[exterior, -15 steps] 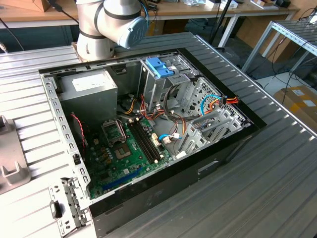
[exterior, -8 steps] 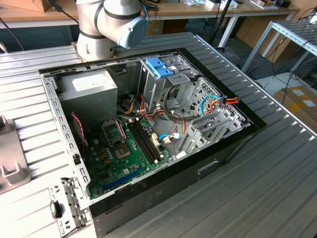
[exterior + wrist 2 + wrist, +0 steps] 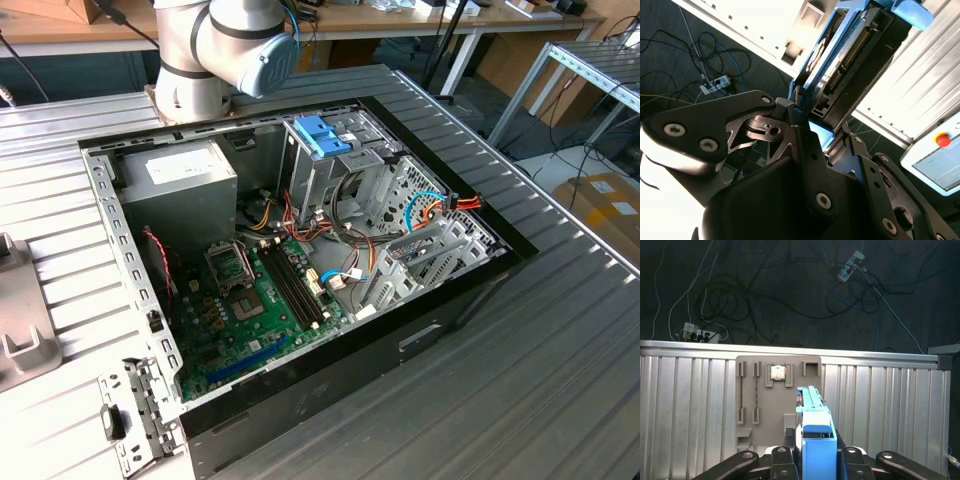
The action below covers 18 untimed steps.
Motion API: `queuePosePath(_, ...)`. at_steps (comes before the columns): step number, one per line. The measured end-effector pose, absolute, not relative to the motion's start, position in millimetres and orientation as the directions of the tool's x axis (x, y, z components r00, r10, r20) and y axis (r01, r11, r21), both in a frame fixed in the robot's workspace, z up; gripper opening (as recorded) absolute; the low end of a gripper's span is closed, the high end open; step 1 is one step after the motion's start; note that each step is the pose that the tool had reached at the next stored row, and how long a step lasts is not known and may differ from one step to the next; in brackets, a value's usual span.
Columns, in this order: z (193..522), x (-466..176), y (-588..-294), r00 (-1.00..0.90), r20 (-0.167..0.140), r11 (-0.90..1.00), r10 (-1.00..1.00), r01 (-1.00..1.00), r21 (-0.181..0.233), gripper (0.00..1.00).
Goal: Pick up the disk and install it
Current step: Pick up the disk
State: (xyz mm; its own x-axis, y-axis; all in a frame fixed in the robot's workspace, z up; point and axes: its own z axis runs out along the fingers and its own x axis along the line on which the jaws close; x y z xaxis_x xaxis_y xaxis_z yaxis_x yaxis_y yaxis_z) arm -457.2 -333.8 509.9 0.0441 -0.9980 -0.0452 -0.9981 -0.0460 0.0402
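Lower centre, first wrist view: end effector (image 3: pixel 817 455) clamps the disk (image 3: pixel 812 407) edgewise; any slip could jam installation.

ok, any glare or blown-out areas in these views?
Second wrist view: ribbed table beside the disk is blown out white, gripper dark against it. First wrist view: even light, dark floor, no glare on the disk. Exterior view: uneven light, strong glare on the table at left.
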Motion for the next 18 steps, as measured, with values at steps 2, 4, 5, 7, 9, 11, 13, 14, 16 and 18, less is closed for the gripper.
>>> queuePosePath(2,509.8,-456.7,-333.8,0.044,-0.045,-0.046,-0.998,-0.998,0.04,0.37)
queuePosePath(4,509.8,-456.4,-333.8,0.044,-0.045,-0.046,-0.998,-0.998,0.04,0.37)
queuePosePath(5,509.8,-456.2,-333.8,0.044,-0.045,-0.046,-0.998,-0.998,0.04,0.37)
queuePosePath(7,509.7,-455.8,-333.8,0.044,-0.045,-0.046,-0.998,-0.998,0.04,0.37)
queuePosePath(9,509.8,-455.4,-333.8,0.044,-0.045,-0.046,-0.998,-0.998,0.04,0.37)
queuePosePath(11,509.7,-455.0,-333.8,0.044,-0.045,-0.046,-0.998,-0.998,0.04,0.37)
queuePosePath(13,509.7,-454.7,-333.8,0.044,-0.045,-0.046,-0.998,-0.998,0.04,0.37)
queuePosePath(14,509.7,-454.6,-333.8,0.044,-0.045,-0.046,-0.998,-0.998,0.04,0.37)
queuePosePath(16,509.7,-454.0,-333.8,0.044,-0.045,-0.046,-0.998,-0.998,0.04,0.37)
queuePosePath(18,509.7,-453.0,-333.8,0.044,-0.045,-0.046,-0.998,-0.998,0.04,0.37)
